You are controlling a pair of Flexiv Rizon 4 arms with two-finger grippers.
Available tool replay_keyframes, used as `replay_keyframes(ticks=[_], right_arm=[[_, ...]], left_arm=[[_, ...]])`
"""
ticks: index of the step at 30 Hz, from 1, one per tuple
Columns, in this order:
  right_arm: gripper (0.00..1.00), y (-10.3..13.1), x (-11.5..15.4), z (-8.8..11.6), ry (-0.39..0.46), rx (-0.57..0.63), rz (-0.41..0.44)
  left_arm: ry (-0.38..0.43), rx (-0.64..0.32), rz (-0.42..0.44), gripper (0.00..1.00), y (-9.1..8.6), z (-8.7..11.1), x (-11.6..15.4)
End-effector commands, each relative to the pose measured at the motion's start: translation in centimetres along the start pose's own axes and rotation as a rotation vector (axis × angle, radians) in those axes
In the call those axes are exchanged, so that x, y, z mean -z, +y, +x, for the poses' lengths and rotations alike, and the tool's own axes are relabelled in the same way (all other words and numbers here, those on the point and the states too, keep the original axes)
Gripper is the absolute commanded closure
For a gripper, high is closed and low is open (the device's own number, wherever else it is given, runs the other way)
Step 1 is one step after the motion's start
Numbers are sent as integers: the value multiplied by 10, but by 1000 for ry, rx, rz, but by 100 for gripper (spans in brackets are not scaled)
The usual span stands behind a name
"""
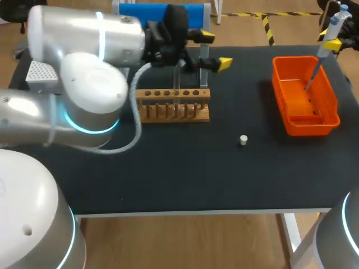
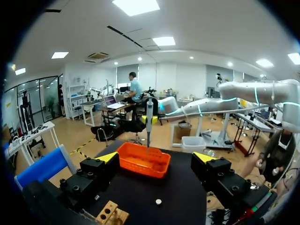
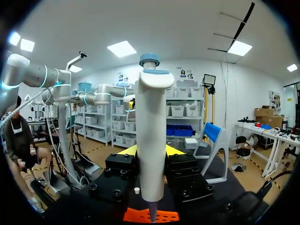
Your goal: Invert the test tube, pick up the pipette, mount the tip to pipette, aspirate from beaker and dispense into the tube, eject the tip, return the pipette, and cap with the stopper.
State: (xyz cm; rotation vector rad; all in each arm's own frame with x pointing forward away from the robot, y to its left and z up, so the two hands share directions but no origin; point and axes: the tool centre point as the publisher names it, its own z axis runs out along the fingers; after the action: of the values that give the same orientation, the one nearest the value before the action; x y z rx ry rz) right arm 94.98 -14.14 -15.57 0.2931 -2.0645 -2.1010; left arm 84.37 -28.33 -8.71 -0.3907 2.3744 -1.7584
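My right gripper (image 1: 332, 43) is shut on the white and blue pipette (image 1: 335, 25) and holds it upright over the orange bin (image 1: 331, 106), with the thin tip end (image 1: 312, 78) pointing into it. In the right wrist view the pipette (image 3: 151, 140) stands between the yellow fingertips (image 3: 127, 150). My left gripper (image 1: 216, 50) is open and empty above the table behind the wooden rack (image 1: 174, 112). A clear test tube (image 1: 178, 89) stands in that rack. The small white stopper (image 1: 243, 140) lies on the black table, and it also shows as the stopper (image 2: 159, 202) ahead of my left gripper (image 2: 156, 157).
A white perforated tip box (image 1: 42, 75) sits at the far left behind my left arm. The orange bin (image 2: 143, 161) is ahead of the left gripper, and one corner of the rack (image 2: 112, 215) shows below it. A blue panel on a frame stands at the back of the table.
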Motion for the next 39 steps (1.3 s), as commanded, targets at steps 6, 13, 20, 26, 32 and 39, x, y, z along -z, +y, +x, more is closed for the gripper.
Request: replay_keyframes(ticks=[6, 13, 20, 26, 32, 39], right_arm=[[100, 0, 3, -3, 10, 0, 1], [100, 0, 3, -3, 10, 0, 1], [100, 0, 3, -3, 10, 0, 1], [100, 0, 3, -3, 10, 0, 1], [100, 0, 3, -3, 10, 0, 1], [100, 0, 3, -3, 10, 0, 1]], left_arm=[[66, -25, -13, 0, -46, 1, -153], [80, -41, -6, 0, -51, 2, -160], [80, -41, -6, 100, -51, 2, -160], [80, -41, -6, 100, -51, 2, -160], [80, -41, -6, 100, -51, 2, -160], [80, -41, -6, 100, -51, 2, -160]])
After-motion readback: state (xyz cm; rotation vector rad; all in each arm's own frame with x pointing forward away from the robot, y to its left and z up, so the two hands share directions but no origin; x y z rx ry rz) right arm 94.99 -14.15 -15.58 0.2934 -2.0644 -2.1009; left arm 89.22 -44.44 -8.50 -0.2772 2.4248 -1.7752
